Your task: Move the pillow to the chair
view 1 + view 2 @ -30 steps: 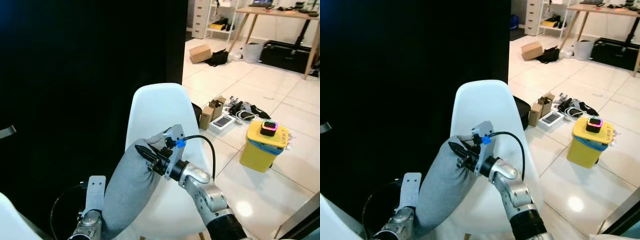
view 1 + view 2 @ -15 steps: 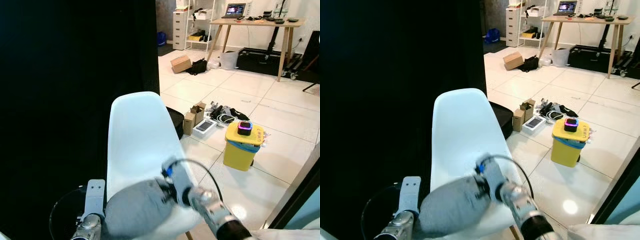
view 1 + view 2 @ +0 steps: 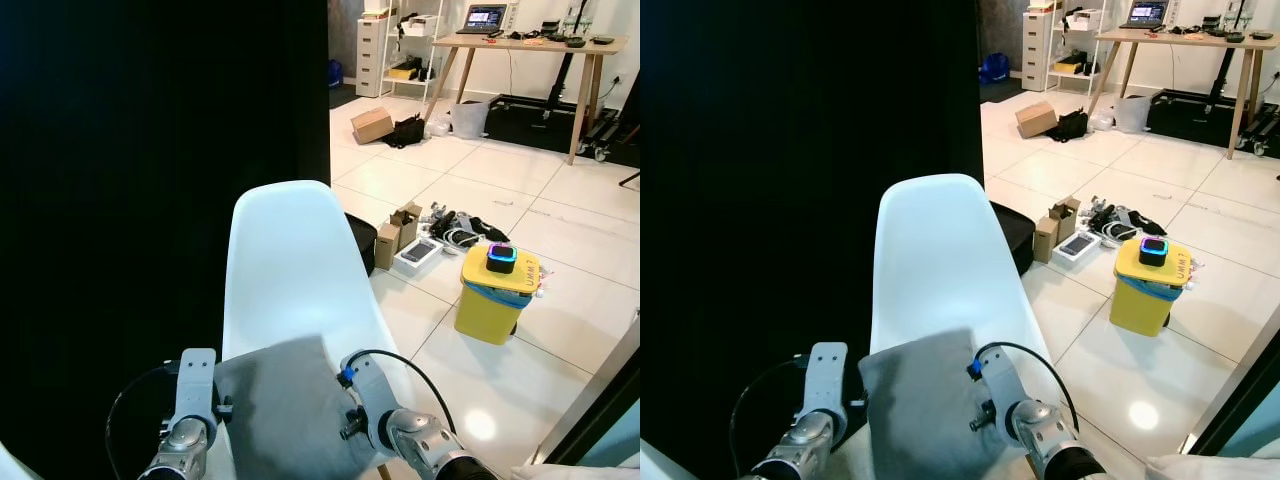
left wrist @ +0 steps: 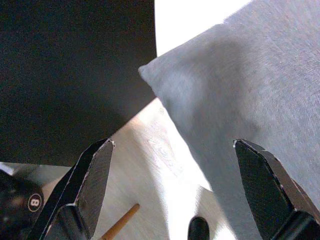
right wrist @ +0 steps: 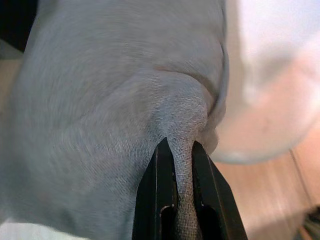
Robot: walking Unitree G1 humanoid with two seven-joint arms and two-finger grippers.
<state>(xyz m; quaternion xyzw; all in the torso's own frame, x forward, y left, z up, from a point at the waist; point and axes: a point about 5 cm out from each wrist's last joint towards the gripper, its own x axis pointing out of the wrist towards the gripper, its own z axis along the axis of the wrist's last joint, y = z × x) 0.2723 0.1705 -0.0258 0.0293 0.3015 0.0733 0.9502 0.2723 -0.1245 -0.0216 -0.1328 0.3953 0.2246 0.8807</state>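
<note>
Left gripper [image 4: 175, 192] sits just beside the pillow's [image 3: 290, 410] left corner, fingers spread wide with nothing between them; looks like a guard on that side rather than a hold. Pillow leans against the lower backrest, its bottom on the chair [image 3: 285, 270] seat, so placement looks about done. Right gripper [image 5: 184, 192] is pinched tight on a fold of fabric at the pillow's right edge, bunching it. Next call, I'd guess: keep that pinch.
</note>
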